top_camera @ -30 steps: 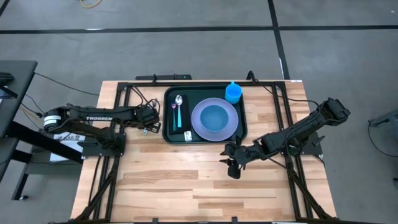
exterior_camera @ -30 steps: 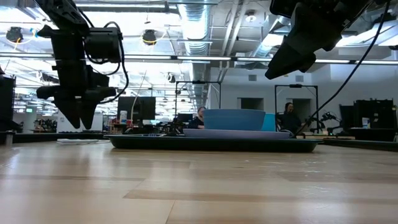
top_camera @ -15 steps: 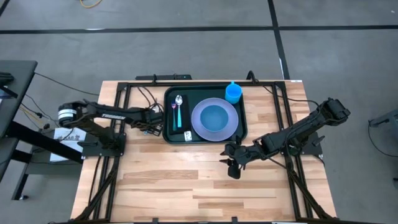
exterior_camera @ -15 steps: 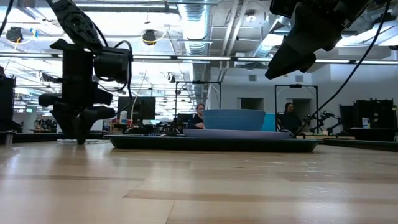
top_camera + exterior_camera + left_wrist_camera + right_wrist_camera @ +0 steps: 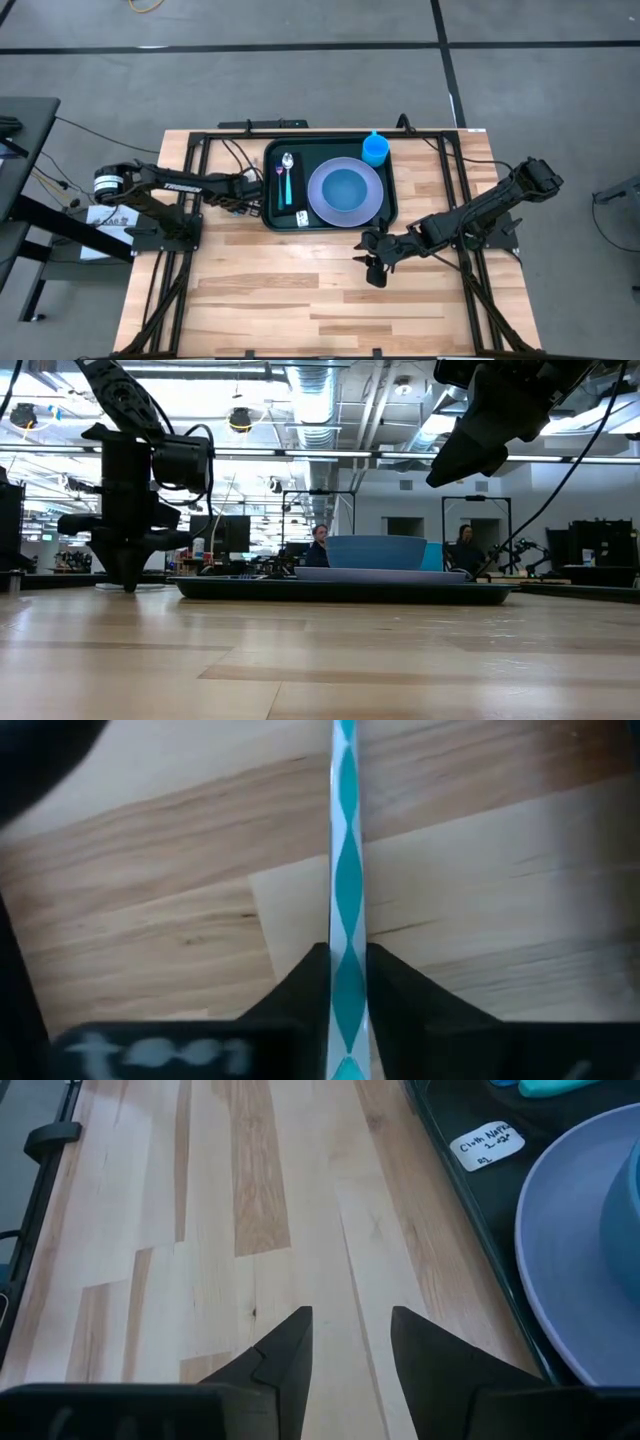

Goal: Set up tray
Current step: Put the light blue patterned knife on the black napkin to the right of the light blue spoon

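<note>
The dark tray [image 5: 392,205] sits at the table's far middle and holds a lavender plate [image 5: 345,192] with a blue bowl, a spoon [image 5: 287,160], a teal-handled utensil [image 5: 288,188] and a blue cup [image 5: 375,149]. My left gripper [image 5: 252,192] stands just left of the tray, pointing down at the table [image 5: 128,582], shut on a teal-and-white striped straw [image 5: 347,850]. The straw lies on the wood and is hidden under the gripper in the high view. My right gripper [image 5: 375,268] hovers open and holding nothing off the tray's near right corner. My left gripper pinches the straw's two sides [image 5: 347,975] between its fingers [image 5: 312,982]. They come from above, pointing down, set across the straw. The straw lies flat on the table and runs on past the fingertips. How far along its length they hold it is out of frame.
Bare wood lies near and left of the tray. The right wrist view shows the tray's corner with a white label [image 5: 487,1145] and the plate's rim [image 5: 560,1240]. Beyond the table, people sit in the room [image 5: 320,545].
My left gripper has gone nearly straight down, from above the table to the tabletop, and has kept still there for the last half second. My right arm has not moved.
</note>
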You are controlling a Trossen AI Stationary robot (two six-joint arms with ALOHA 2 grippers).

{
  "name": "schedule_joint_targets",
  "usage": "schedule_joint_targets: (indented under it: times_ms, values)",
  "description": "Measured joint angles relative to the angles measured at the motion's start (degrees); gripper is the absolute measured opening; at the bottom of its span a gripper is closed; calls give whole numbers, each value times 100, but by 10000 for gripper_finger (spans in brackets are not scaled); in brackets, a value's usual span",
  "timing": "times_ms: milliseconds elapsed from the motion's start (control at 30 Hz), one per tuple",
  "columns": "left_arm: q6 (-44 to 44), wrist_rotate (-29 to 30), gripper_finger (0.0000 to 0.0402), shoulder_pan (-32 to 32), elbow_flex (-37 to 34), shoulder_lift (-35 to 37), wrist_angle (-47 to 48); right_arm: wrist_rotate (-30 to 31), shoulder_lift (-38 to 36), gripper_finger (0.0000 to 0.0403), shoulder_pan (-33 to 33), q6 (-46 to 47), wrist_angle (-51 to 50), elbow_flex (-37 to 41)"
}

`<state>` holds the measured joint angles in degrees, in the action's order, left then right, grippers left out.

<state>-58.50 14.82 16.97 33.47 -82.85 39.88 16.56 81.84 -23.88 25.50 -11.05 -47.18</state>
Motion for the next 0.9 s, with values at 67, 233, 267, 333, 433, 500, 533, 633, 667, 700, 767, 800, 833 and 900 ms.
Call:
schedule_joint_targets:
  times_ms: [67, 233, 267, 333, 433, 500, 533, 633, 667, 700, 767, 800, 833, 900]
  values:
    - [-116, 47, 24, -6, 0, 1, 8, 0, 0, 129, 0, 0, 0, 0]
    - [-260, 93, 31, -6, 0, 0, 15, 0, 0, 129, 0, -7, 0, 0]
    - [-275, 102, 34, -6, 0, -2, 15, 2, 0, 129, 0, -28, 0, 0]
    - [-284, 139, 33, -6, -2, -2, 17, 2, 0, 129, 11, -54, 0, 0]
    - [-300, 174, 25, -2, 36, 38, 106, 0, 0, 129, 52, -170, 0, 0]
    - [-212, 148, 25, 4, 167, 132, 194, 0, 0, 129, 80, -180, 0, 0]
    - [-149, 137, 25, 12, 225, 199, 302, 0, 0, 129, 79, -182, 0, 0]
    - [-60, 162, 25, 17, 603, 468, 459, 0, 0, 129, 76, -195, 0, 0]
    - [-67, 158, 25, 16, 725, 542, 527, 0, 0, 129, 76, -195, 0, 0]
    - [-79, 160, 25, 14, 844, 597, 583, 0, 0, 129, 76, -195, 0, 0]
    - [-118, 128, 25, 13, 1110, 685, 589, 0, 0, 129, 77, -198, 0, 0]
    - [-143, 130, 25, -1, 1273, 701, 495, 0, 0, 129, 96, -201, 0, 0]
    - [-176, 141, 25, -17, 1446, 703, 423, -2, 0, 129, 114, -201, 0, 0]
    - [-224, 170, 25, -33, 1713, 658, 375, 0, 0, 129, 146, -201, 0, 0]
